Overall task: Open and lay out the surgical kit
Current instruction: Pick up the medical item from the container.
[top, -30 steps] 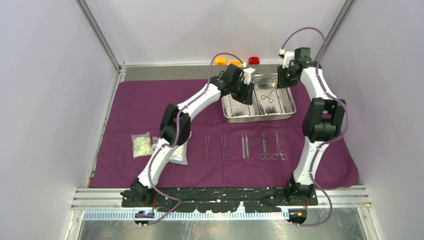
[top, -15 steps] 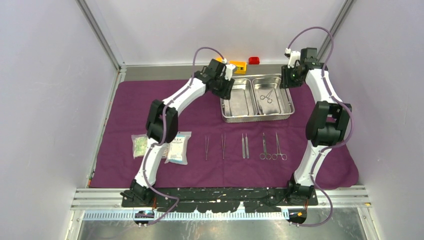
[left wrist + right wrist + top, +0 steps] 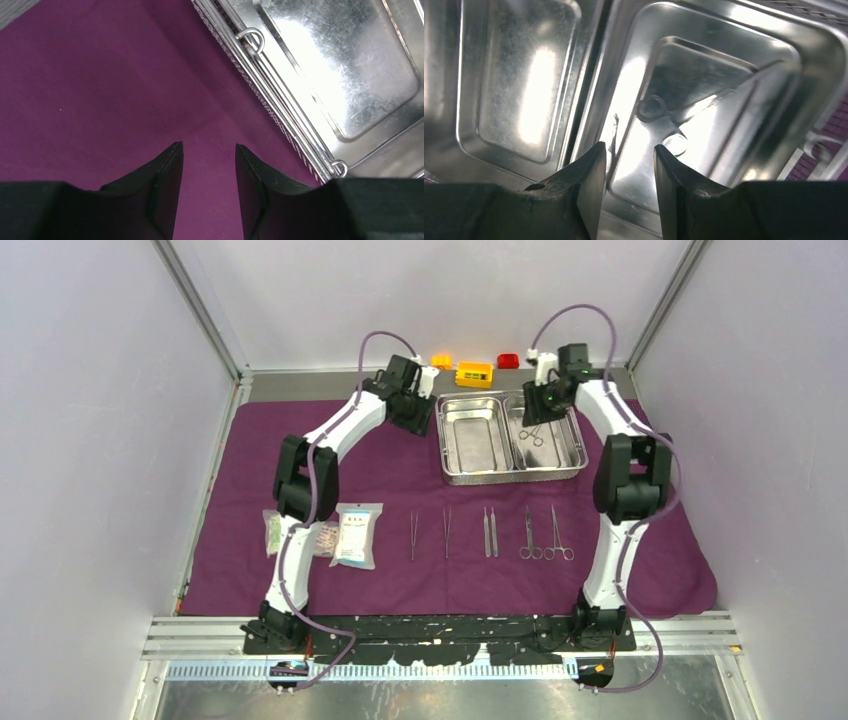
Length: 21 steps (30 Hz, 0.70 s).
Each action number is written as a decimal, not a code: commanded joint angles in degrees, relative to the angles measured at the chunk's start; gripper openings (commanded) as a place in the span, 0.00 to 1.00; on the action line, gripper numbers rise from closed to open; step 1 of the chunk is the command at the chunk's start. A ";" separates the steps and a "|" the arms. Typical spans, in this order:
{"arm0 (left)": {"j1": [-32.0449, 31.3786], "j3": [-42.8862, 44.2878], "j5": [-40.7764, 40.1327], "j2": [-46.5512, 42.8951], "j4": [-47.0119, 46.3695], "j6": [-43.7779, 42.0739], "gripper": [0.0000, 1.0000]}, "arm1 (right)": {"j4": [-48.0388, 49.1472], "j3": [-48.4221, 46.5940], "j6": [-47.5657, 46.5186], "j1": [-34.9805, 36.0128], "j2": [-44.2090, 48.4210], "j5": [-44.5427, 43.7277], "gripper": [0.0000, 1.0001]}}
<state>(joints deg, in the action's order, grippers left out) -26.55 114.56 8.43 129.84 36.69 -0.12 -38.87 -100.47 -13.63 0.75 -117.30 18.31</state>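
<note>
Left claw (image 3: 207, 150): jaws partway apart, empty, over the purple cloth (image 3: 100, 90) just beside the steel tray (image 3: 512, 477).

Right claw (image 3: 628, 150): partway apart, empty, above the tray's right compartment, where a ring-handled instrument (image 3: 537, 434) lies.

Near row on cloth: four tweezers (image 3: 447, 532), two ring-handled clamps (image 3: 527, 532), three packets (image 3: 357, 535).

Three toy bricks (image 3: 474, 373) behind the tray.

A second ago the left arm covered the left compartment; now it is clear of it.

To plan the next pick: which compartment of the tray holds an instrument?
The right compartment: a ring-handled instrument lies in it, while the left compartment is bare.
</note>
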 commanded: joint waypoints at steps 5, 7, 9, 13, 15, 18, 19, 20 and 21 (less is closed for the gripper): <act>0.38 2.60 2.47 -5.73 0.67 -3.02 0.47 | 2.12 -0.53 -4.22 5.18 -4.13 -1.96 0.44; 0.52 2.83 2.40 -6.42 0.71 -3.40 0.47 | 2.45 -0.01 -4.89 5.35 -4.39 -2.53 0.43; 0.52 2.86 2.30 -7.05 0.76 -3.75 0.47 | 2.95 0.78 -5.68 5.46 -4.42 -3.12 0.42; 0.53 2.99 2.27 -7.58 1.01 -4.27 0.48 | 3.94 2.39 -6.34 5.50 -4.13 -3.54 0.40; 0.53 2.95 2.33 -7.54 1.10 -4.27 0.48 | 4.06 2.94 -6.41 5.56 -4.07 -3.34 0.40; 0.53 2.95 2.47 -7.54 1.24 -4.23 0.48 | 3.86 3.48 -5.83 5.53 -4.04 -2.12 0.40; 0.53 3.03 2.47 -7.48 1.29 -4.27 0.48 | 3.88 3.68 -5.45 5.52 -4.02 -1.62 0.40; 0.53 3.03 2.44 -7.50 1.36 -4.27 0.48 | 3.96 3.84 -5.12 5.53 -4.02 -1.41 0.40; 0.53 3.11 2.47 -7.50 1.40 -4.27 0.48 | 4.02 3.94 -4.59 5.57 -3.95 -1.19 0.40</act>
<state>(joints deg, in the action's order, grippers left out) -26.35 115.57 10.11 125.47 37.82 -3.55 -36.82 -96.88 -18.94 6.26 -122.74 15.79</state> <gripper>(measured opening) 0.475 0.402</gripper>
